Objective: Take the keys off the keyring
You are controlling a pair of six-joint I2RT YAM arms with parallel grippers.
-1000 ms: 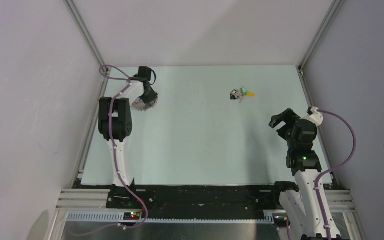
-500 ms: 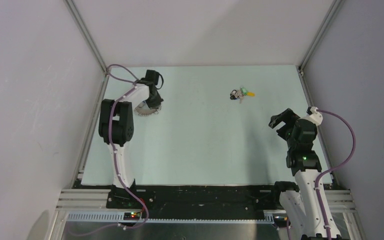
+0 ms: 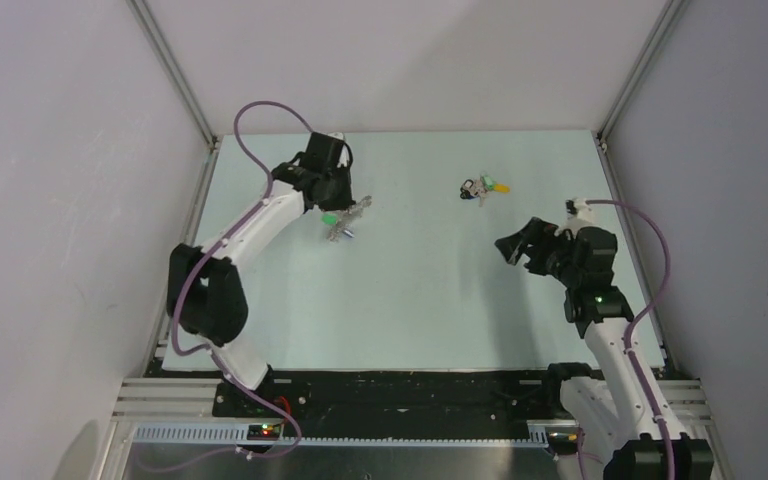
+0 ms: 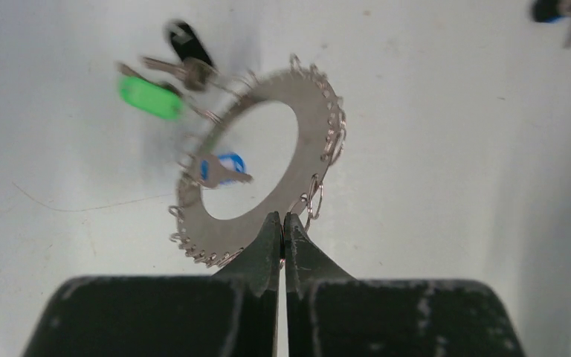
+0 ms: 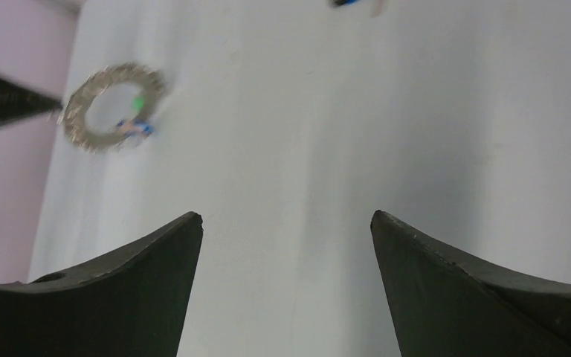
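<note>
Bright, even light leaves only faint shadows on the pale green table (image 3: 410, 300). In the left wrist view, the green plastic-headed key (image 4: 149, 98) at ten o'clock is motion-blurred.

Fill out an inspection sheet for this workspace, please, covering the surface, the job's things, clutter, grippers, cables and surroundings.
Surface: pale table, a thin curved scratch and small dark specks seen.
Job's things: keyring fringed with small split rings; a green-headed key and a blue-headed key hang from it. A loose clump of keys lies far back on the table.
Clutter: nothing seen.
Grippers: left gripper has its fingers shut on the keyring's rim; right gripper is open and empty above the table.
Cables: left purple cable loops high over its arm; right purple cable arcs beside its arm. Neither touches the keys.
Surroundings: plain walls with metal frame posts.
</note>
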